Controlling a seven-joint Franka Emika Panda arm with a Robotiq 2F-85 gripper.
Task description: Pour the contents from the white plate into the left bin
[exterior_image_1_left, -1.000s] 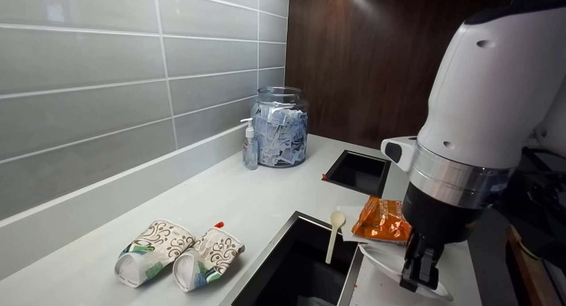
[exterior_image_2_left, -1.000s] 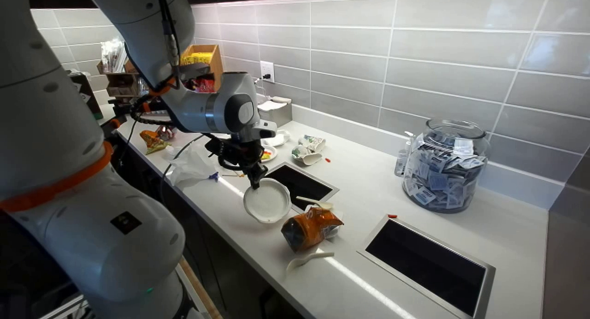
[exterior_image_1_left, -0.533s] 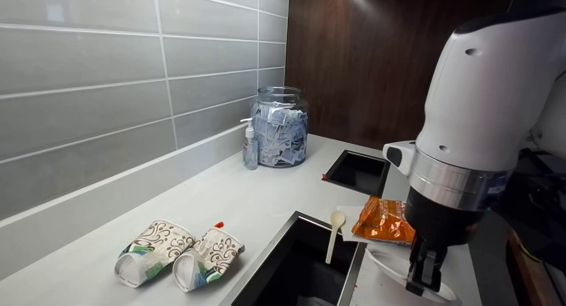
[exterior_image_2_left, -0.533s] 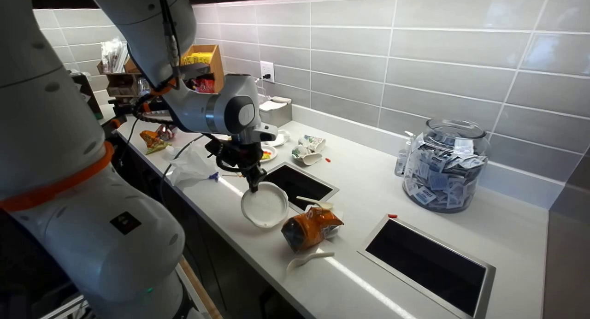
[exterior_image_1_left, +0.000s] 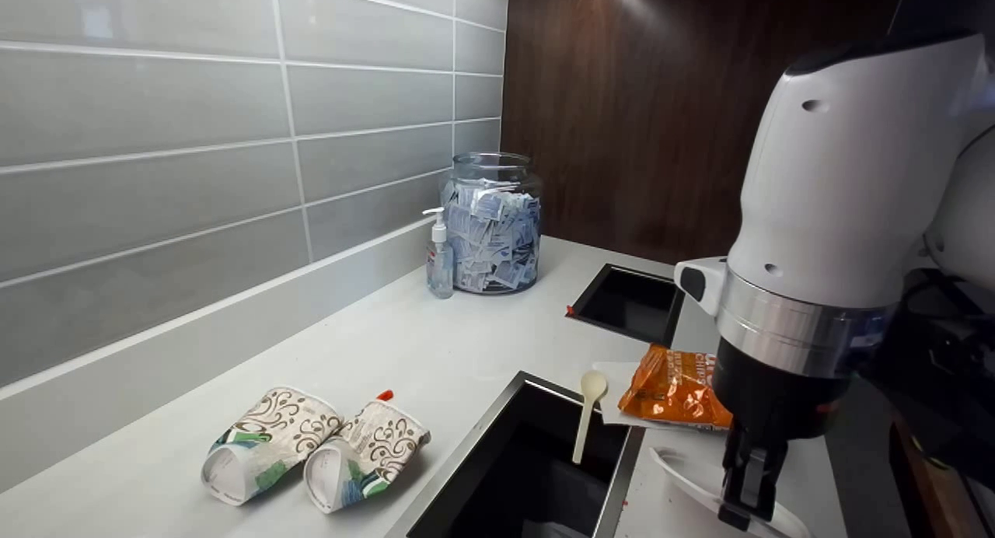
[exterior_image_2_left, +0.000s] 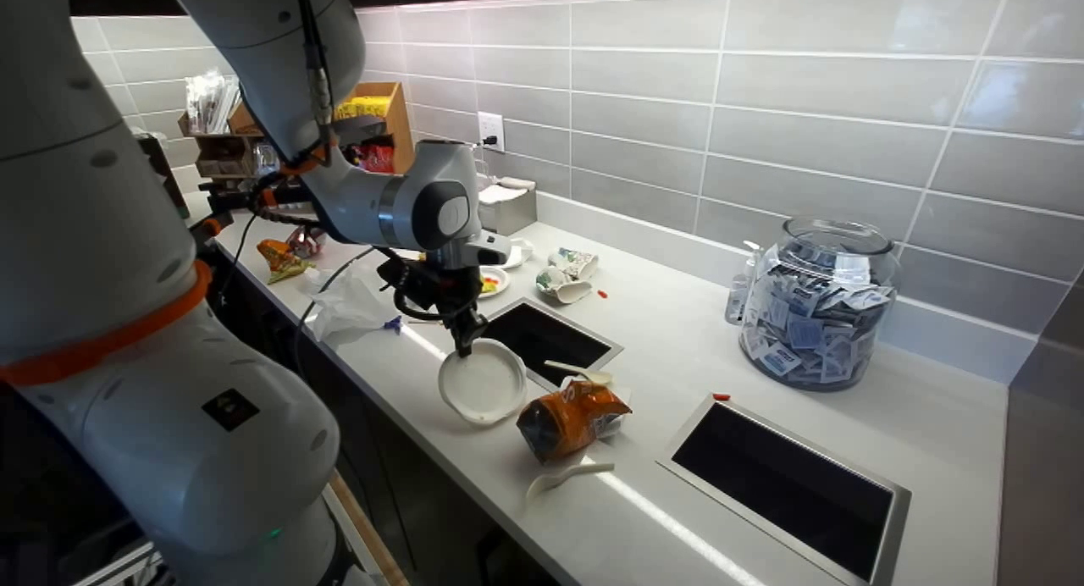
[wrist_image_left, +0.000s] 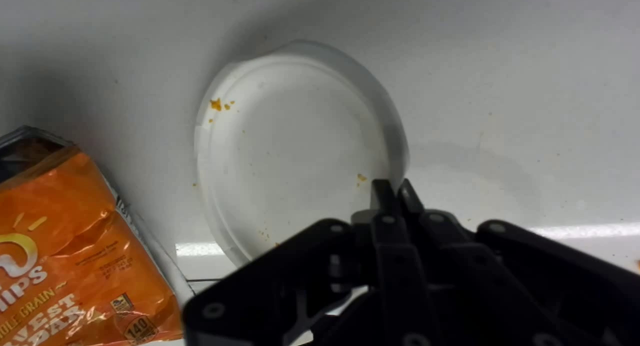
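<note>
Claw (wrist_image_left: 394,185) pinched on rim of white plate (wrist_image_left: 300,136), 1 fingertip ea. side; rest of plate juts out to one side of it, tilted, inner face seen in wrist view. Can't tell if plate's low edge touches counter (exterior_image_1_left: 466,351). Few orange crumbs (wrist_image_left: 216,104) on plate: main clump by edge opp. claw, some bits right nr the tips. Near bin (exterior_image_1_left: 521,445), dark cutout in counter, just beside claw & plate, on tiled wall (exterior_image_2_left: 635,95) side, same in both exterior views. Far bin (exterior_image_2_left: 788,484), 2nd cutout, well apart from claw, past orange chip bag (exterior_image_1_left: 672,390). Bag is nr claw, across plate from it, partly on white paper (exterior_image_1_left: 619,379). Beige spoon (exterior_image_1_left: 587,408) lies over edge of near bin, handle out over the cutout, nr plate & claw. 2nd spoon (exterior_image_2_left: 569,472) on counter, beyond bag from claw. Two crumpled paper cups (exterior_image_1_left: 272,445) on their sides across near bin from claw, w/ a red scrap (exterior_image_1_left: 385,396) just beside. Small plate (exterior_image_2_left: 503,279) w/ yellow & red bits (exterior_image_2_left: 489,285) sits behind claw in an exterior view, nr the cups. Glass jar (exterior_image_1_left: 511,174) w/ blue-white packets (exterior_image_1_left: 494,235) & pump bottle (exterior_image_1_left: 440,266) just beside it, both upright, well apart from claw, by the tiled wall.
</note>
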